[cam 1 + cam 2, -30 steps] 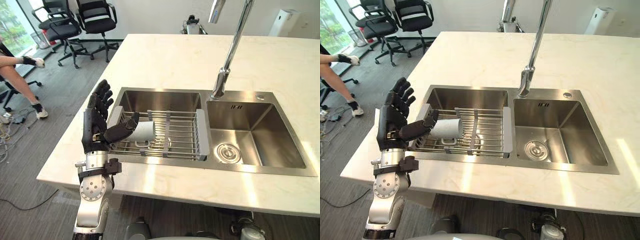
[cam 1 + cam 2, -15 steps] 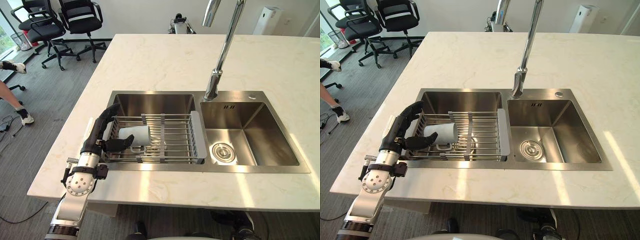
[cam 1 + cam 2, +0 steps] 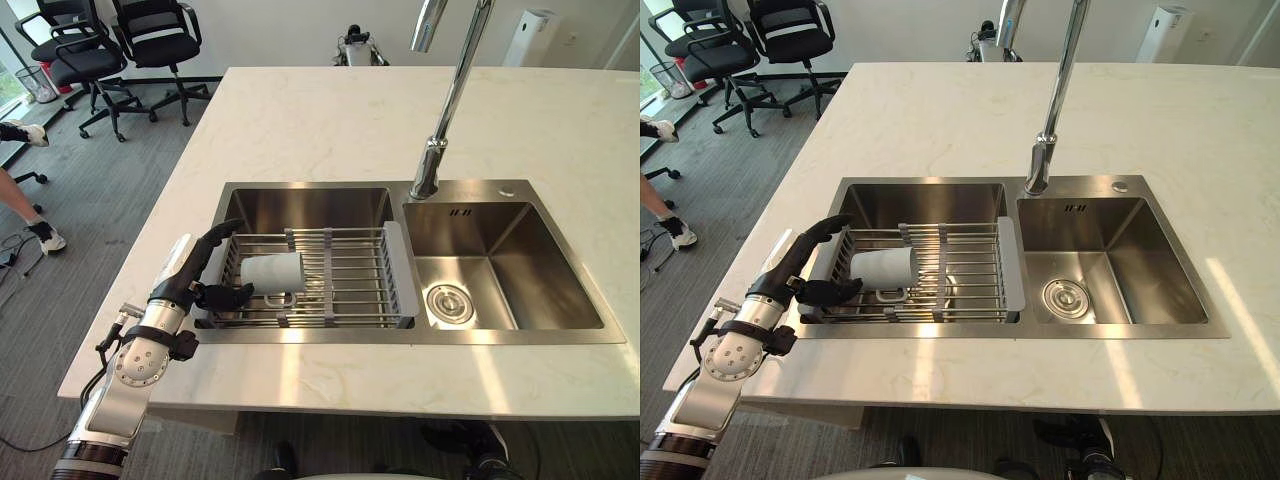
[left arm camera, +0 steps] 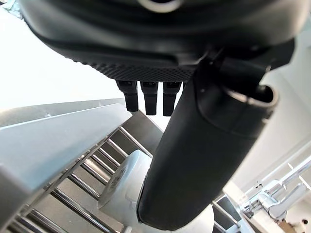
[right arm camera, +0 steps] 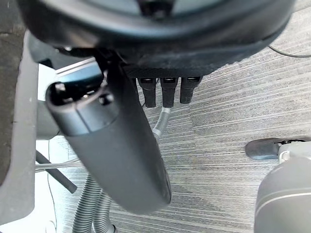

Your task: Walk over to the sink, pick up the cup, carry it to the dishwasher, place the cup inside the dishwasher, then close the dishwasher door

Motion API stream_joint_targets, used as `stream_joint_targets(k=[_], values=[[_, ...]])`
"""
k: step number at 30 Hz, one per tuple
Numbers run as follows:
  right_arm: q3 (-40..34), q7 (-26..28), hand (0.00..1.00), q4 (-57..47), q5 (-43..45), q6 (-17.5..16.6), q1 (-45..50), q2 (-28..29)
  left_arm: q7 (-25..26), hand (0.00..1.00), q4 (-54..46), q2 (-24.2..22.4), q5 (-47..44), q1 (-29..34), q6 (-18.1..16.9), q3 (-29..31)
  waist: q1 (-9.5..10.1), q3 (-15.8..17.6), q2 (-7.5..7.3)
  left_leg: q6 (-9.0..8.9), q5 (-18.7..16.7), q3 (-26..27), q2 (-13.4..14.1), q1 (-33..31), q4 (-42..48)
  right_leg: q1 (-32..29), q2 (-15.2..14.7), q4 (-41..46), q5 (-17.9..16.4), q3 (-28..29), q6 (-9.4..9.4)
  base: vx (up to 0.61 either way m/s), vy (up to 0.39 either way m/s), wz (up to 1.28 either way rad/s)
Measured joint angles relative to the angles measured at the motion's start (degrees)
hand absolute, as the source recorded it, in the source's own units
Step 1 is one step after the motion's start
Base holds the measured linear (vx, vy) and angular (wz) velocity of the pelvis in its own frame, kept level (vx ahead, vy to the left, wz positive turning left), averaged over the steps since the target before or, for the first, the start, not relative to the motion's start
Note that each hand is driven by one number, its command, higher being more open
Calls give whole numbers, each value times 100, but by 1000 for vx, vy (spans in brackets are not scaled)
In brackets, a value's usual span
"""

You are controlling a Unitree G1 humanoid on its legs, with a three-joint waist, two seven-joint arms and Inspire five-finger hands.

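A pale stone counter [image 3: 300, 130] fills the room's middle, with office chairs [image 3: 150, 40] on grey carpet beyond it. A steel double sink [image 3: 400, 338] is set into the counter under a tall tap [image 3: 447, 110]. The cup [image 3: 270, 272] lies on its side in the wire rack [image 3: 350, 285] across the left basin. My left hand [image 3: 183, 283] is open at the rack's left end, fingers stretched over its rim and thumb reaching toward the cup; I cannot tell whether it touches. My right hand [image 5: 116, 145] hangs relaxed and empty above the carpet [image 5: 233, 107].
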Motion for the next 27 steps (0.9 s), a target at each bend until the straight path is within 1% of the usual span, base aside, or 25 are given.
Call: stream_joint_targets(k=[4,8,10,12,19,23,27], values=[[0,-1,90,0,-5,0,16,-4,-90,90,3,117,354,-135,-12,-227,-1,-38,48,1,0,-42,-16,-1,-3,0,-12,-7,7,-3,9,0,0,0],[3,-2,90,2,-57,0,29,-4,-187,90,3,181,504,-186,-80,-375,-13,-86,113,4,-3,-54,-21,0,-5,0,-18,-19,19,-5,15,0,0,0],[32,-8,90,2,-59,1,36,-7,-194,90,3,334,540,-249,-112,-539,-13,-89,112,4,-3,-62,-21,0,-6,2,-19,-20,21,-9,16,0,0,0],[70,-9,90,2,-64,1,38,-10,-225,90,7,387,570,-283,-120,-632,-18,-89,111,7,-4,-62,-31,-1,-6,2,-28,-24,26,-8,24,0,0,0],[146,-11,90,5,-189,2,32,-8,-387,90,176,499,599,-581,-124,-1083,-53,-89,108,25,-14,-63,-68,-9,-9,2,-62,-40,38,-9,45,0,0,0],[215,-7,90,11,-186,7,16,-1,-435,90,439,514,718,-665,-122,-1200,-155,-89,106,32,-18,-62,-67,-25,-33,1,-62,-72,44,-9,51,0,0,0],[213,-7,90,32,-181,14,34,-2,-440,90,730,512,797,-880,-97,-1322,-172,-88,96,35,-21,-56,-68,-36,-33,0,-61,-94,53,-6,50,0,0,0]])
